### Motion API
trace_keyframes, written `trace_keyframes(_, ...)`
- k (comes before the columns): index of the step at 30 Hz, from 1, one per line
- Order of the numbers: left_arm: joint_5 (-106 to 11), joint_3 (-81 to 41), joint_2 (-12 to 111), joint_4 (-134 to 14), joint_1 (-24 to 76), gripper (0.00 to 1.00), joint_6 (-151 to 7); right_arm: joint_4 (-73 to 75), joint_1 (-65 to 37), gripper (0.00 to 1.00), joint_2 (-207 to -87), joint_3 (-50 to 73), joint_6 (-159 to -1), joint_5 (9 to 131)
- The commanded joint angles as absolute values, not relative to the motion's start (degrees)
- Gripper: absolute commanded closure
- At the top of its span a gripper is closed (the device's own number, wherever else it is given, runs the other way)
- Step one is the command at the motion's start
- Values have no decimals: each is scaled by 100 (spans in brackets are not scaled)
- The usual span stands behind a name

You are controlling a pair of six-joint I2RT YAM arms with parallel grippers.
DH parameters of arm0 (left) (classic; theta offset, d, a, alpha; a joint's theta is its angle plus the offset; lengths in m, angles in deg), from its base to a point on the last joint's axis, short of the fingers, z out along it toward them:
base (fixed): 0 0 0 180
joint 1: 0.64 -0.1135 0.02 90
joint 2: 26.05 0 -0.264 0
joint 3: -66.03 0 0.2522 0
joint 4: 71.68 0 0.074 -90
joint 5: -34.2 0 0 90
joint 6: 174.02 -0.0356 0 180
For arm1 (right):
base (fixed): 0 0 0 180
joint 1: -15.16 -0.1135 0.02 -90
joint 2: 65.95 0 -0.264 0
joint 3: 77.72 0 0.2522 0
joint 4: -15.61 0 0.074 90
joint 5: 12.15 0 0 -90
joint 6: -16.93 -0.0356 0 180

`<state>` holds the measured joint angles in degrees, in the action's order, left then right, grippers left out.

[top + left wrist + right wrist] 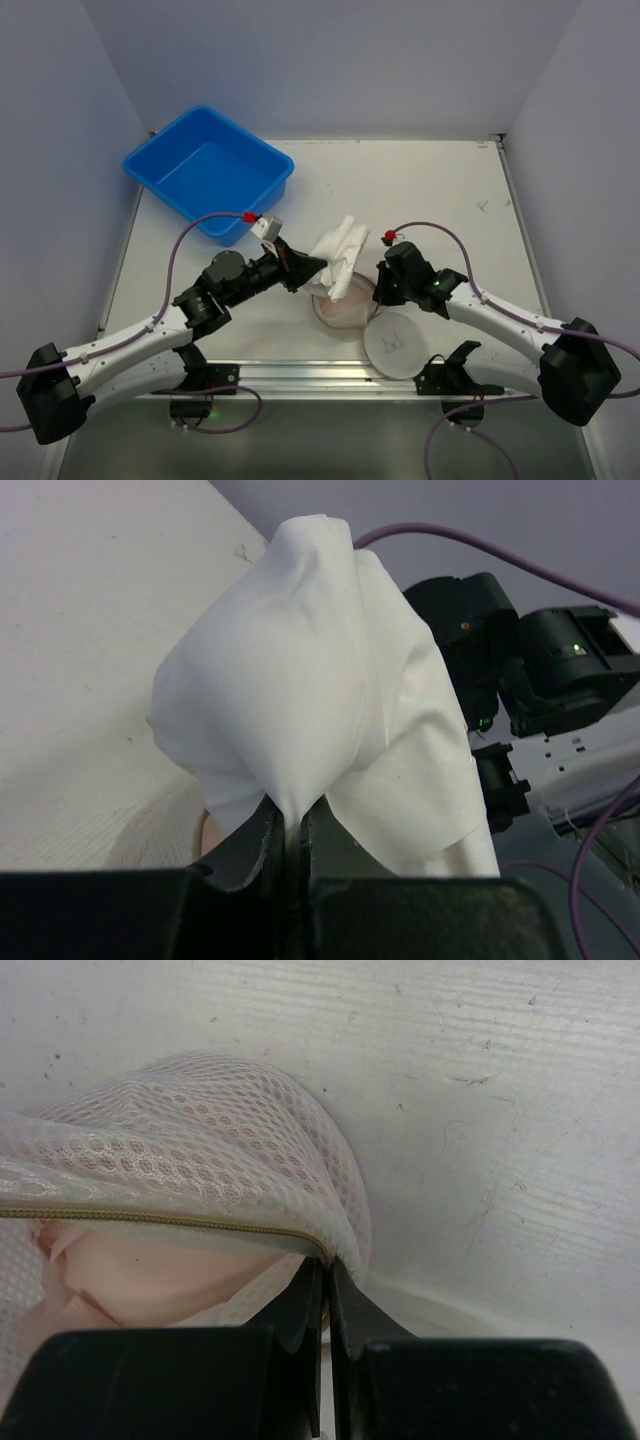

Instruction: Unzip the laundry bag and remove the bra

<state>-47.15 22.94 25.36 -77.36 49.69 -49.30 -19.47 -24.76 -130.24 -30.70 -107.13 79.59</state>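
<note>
- The laundry bag [345, 305] lay unzipped in the middle of the bench [450, 200], between the arms, its round marked face [393, 345] flopped toward the near edge.
- Left gripper [290, 832]: jaws pinching the white fabric [320, 680], apparently the bra, held raised with its lower end over the bag's mouth.
- Right gripper [325, 1272]: jaws pressed together on the mesh rim beside the zipper [150, 1220] end, anchoring the bag.
- Step in hand was judged to be the removal; the next move called for lifting the fabric fully clear with the bag pinned.
- Open bench lay far right; the blue tub [210, 170] stood well apart, far left.
</note>
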Motion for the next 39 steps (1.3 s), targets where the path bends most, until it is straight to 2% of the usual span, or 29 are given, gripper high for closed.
trace_keyframes(1,-5553,2020,2238,-7851,4894,100,-4711,-1959,-2448,100,-12871,-3161,-10840,7847)
trace_keyframes(5,-6910,1160,2351,-6727,4859,100,-4921,-1985,-2448,100,-12721,-3179,-10866,7820)
trace_keyframes(8,-8210,-217,2798,-5119,4684,99,-4869,-2012,-2448,100,-12546,-3144,-10884,7811)
trace_keyframes(11,-8840,-1054,3282,-4124,4333,99,-4965,-2091,-2448,100,-12326,-3065,-10875,7662)
trace_keyframes(20,-8507,-2330,4609,-3973,2058,97,-5686,-2091,-2448,100,-11658,-2985,-10770,7548)
trace_keyframes(26,-8138,-3279,6103,-4122,836,99,-5765,-1916,-2448,100,-11456,-3064,-10700,7363)
trace_keyframes(39,-7637,-4713,8624,-4298,-292,100,-5590,-1687,-2448,100,-11604,-3223,-10550,7284)
